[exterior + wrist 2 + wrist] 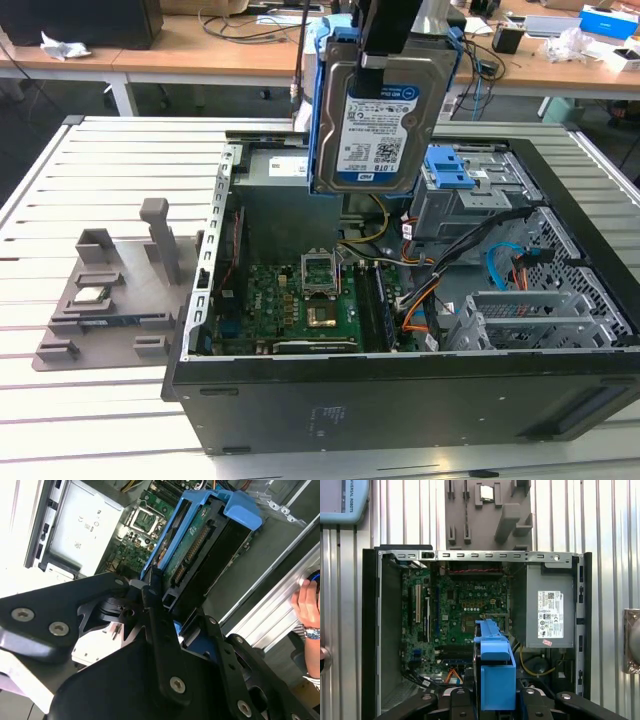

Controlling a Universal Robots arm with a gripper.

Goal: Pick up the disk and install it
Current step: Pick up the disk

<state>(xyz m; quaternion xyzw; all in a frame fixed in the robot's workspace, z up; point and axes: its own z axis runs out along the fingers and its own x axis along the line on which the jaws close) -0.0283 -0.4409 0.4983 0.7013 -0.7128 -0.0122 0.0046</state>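
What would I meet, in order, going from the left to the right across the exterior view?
grey plastic holder → disk, raised above the open computer case → blue cable inside the case

Silvery metal disk [378, 110] in glossy blue plastic frame.

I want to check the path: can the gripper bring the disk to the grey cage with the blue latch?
Likely yes: the gripper holds the disk upright above the open case, near the cage, and nothing stands between them.
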